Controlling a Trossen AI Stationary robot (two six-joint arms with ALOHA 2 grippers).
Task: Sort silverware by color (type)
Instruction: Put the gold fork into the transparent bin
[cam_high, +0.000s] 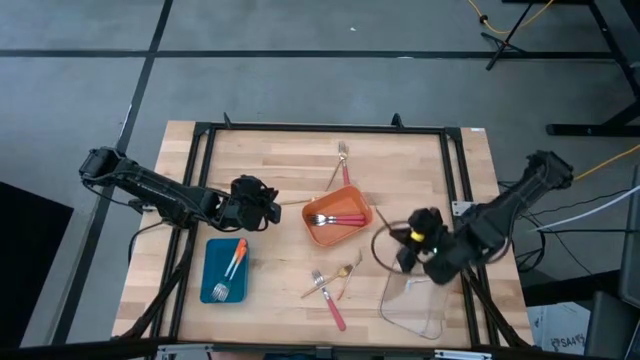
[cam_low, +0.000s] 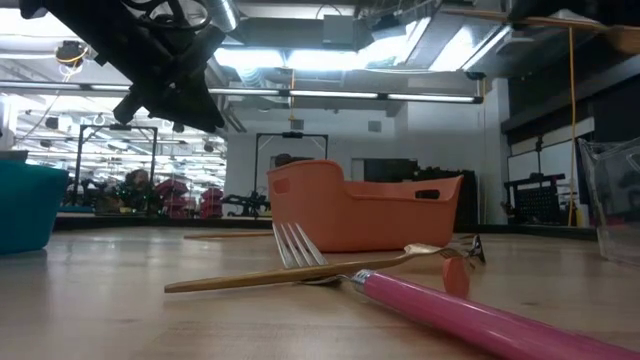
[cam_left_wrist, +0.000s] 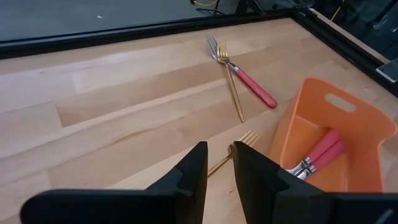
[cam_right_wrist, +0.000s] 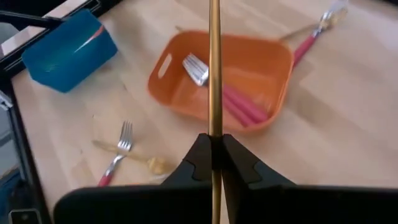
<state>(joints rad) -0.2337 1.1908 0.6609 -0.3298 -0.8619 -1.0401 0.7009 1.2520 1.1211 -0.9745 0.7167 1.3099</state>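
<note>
Two pink-handled forks (cam_high: 342, 219) lie in the orange tray (cam_high: 318, 236), two orange-handled forks (cam_high: 234, 264) in the blue tray (cam_high: 212, 283); the right gripper (cam_right_wrist: 214, 148) pinches a gold fork (cam_right_wrist: 214, 68), the left gripper (cam_left_wrist: 219, 163) hovers part-spread.

Orange tray (cam_high: 318, 236) mid-table, blue tray (cam_high: 210, 270), clear tray (cam_high: 425, 318).

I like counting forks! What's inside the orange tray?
The orange tray holds pink-handled forks, two as far as I can tell. Whether anything lies under them is hidden.
</note>
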